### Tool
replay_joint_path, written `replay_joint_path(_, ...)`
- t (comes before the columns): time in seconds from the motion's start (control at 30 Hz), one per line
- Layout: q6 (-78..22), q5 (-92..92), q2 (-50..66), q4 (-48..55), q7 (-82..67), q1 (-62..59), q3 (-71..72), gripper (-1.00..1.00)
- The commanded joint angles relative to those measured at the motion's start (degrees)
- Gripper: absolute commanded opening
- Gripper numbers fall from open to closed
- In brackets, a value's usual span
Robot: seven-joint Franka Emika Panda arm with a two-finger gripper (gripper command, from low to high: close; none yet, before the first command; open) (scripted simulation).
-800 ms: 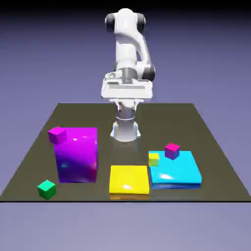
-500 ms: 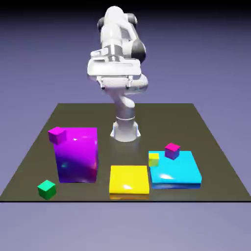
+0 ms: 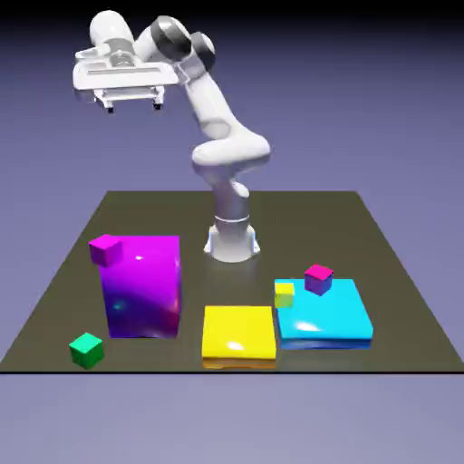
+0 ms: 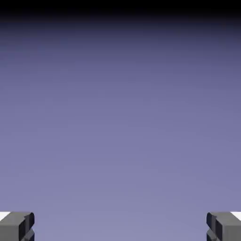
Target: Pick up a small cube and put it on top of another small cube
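The small green cube (image 3: 87,350) rests on the dark table (image 3: 381,263) near its front corner, on the exterior view's left. My gripper (image 3: 133,105) hangs high above the table's far left side, well away from every cube, and it is open with nothing between its fingers. In the hand view the gripper (image 4: 120,228) faces only the plain backdrop; one grey fingertip (image 4: 17,226) sits in each bottom corner and no cube appears.
A tall magenta block (image 3: 143,285) carries a small magenta cube (image 3: 105,248) on its corner. A flat yellow block (image 3: 238,333) lies front centre. A cyan block (image 3: 326,315) holds another small magenta cube (image 3: 318,278), with a small yellow cube (image 3: 285,294) at its edge.
The arm has swung from over the table's middle up and toward the exterior view's left, lifting the open hand higher. No cube has moved.
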Motion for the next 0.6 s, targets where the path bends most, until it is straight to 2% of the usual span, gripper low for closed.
replay_joint_path(0.0, -1.11, 0.33, -0.74, 1.24, -1.99, 1.37, -2.08, 0.0)
replay_joint_path(0.57, -20.0, 5.97, -13.38, 22.31, -35.71, 24.6, -37.38, 0.0)
